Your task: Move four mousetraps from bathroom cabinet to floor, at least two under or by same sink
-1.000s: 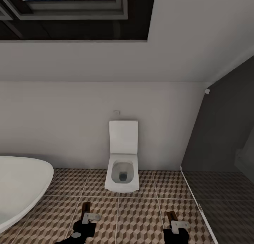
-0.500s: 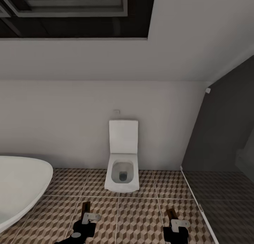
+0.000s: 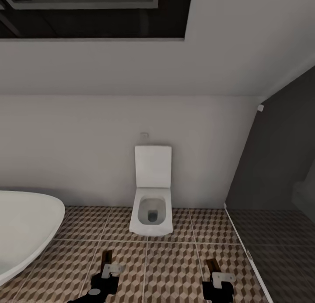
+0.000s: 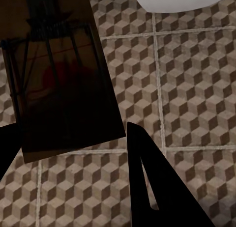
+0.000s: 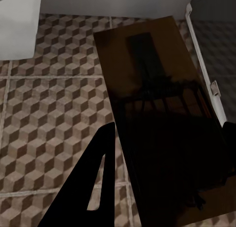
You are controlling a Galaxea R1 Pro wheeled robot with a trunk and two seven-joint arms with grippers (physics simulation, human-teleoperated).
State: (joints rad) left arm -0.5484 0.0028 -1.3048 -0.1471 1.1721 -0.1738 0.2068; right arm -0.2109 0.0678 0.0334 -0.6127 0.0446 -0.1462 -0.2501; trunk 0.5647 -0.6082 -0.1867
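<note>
Each of my grippers holds a mousetrap over the cube-patterned bathroom floor (image 3: 175, 268). In the head view, the left gripper (image 3: 107, 272) is shut on a tan mousetrap (image 3: 106, 255) that sticks out forward. The right gripper (image 3: 217, 279) is shut on another mousetrap (image 3: 213, 265). In the left wrist view, a dark mousetrap (image 4: 59, 79) with wire spring and red spot sits between the left gripper's (image 4: 69, 133) fingers. The right wrist view has a shadowed mousetrap (image 5: 162, 114) clamped in the right gripper (image 5: 169, 128). The cabinet and the sink are out of view.
A square white toilet (image 3: 152, 198) stands against the wall straight ahead. The rim of a white bathtub (image 3: 26, 224) curves in at the left. A dark glass shower screen (image 3: 271, 198) with a white floor rail closes off the right side. Open tiles lie between toilet and grippers.
The whole head view has shifted upward a little, so the camera has tilted down. Both grippers keep their mousetraps and hold the same pose.
</note>
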